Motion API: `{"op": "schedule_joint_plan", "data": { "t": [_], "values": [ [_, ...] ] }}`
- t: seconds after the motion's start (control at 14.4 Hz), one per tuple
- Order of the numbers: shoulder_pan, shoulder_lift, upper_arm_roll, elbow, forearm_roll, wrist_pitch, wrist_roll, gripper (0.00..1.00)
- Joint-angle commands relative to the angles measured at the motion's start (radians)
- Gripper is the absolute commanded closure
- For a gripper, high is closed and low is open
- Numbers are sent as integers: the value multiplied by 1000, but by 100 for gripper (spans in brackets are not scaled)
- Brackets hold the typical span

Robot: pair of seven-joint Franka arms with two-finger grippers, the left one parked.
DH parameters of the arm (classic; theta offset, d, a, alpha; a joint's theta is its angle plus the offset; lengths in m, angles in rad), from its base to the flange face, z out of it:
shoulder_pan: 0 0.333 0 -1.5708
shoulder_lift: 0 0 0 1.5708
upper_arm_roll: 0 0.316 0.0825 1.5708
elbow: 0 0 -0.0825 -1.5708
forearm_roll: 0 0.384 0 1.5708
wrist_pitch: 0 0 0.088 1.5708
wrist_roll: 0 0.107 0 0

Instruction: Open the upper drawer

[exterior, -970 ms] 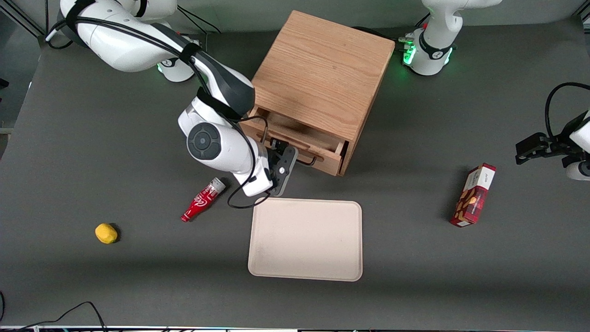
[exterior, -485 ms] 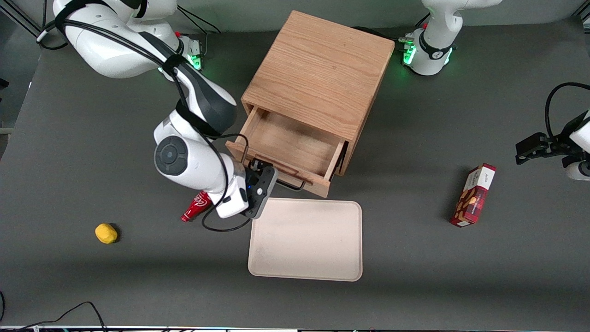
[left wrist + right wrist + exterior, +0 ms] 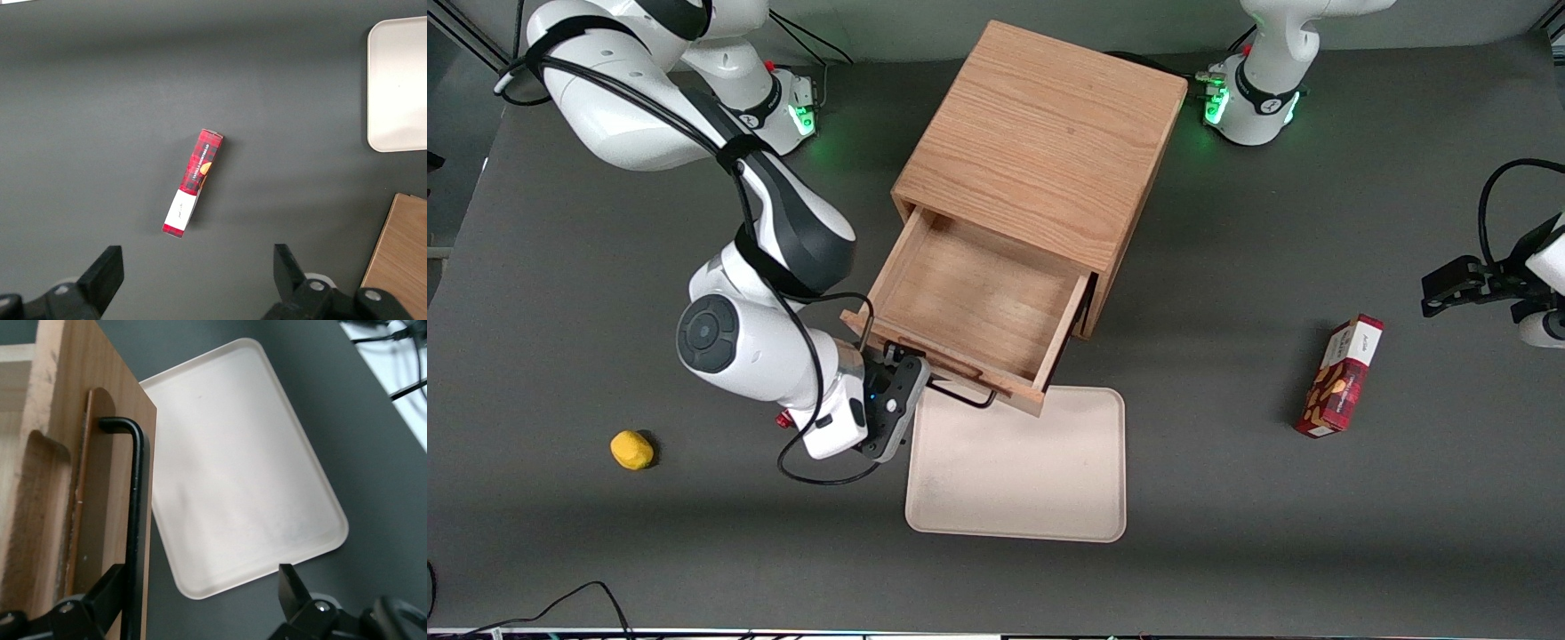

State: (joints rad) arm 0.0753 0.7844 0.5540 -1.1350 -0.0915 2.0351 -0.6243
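Observation:
The oak cabinet stands at the middle of the table. Its upper drawer is pulled far out toward the front camera and its tray is bare inside. The drawer's black wire handle also shows in the right wrist view. My right gripper is at the handle's end toward the working arm. In the right wrist view the gripper is open, with one finger against the handle bar and the other finger apart over the table. The lower drawer is hidden under the upper one.
A beige tray lies just nearer the front camera than the drawer, which overhangs its edge. A yellow object lies toward the working arm's end. A red bottle is mostly hidden under the arm. A red box lies toward the parked arm's end.
The upper drawer has slid much farther out toward the front camera. My gripper moved with its handle. The arm now covers most of the red bottle.

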Motion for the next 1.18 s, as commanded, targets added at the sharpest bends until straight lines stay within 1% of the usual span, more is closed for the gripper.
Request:
{"op": "schedule_joint_plan", "data": {
  "t": [0.0,0.21,0.35,0.42,0.49,0.62,0.76,0.83,0.9,0.97,1.04,1.11],
  "values": [
    [-6,41,-2,63,-13,33,-31,0],
    [-8,33,-11,66,-8,53,-12,0],
    [-22,16,1,64,1,30,35,0],
    [-38,-3,13,66,21,-4,69,0],
    [-66,-36,30,64,62,-41,107,0],
    [-120,-140,37,58,140,-110,194,0],
    [-192,-239,23,57,212,-247,253,0],
    [-210,-305,-3,55,214,-327,265,0],
    [-203,-401,-93,43,211,-404,270,0],
    [-172,-497,-226,-6,211,-458,273,0],
    [-142,-584,-332,-79,211,-467,273,0],
    [-134,-664,-415,-156,211,-466,273,0]
  ]
}}
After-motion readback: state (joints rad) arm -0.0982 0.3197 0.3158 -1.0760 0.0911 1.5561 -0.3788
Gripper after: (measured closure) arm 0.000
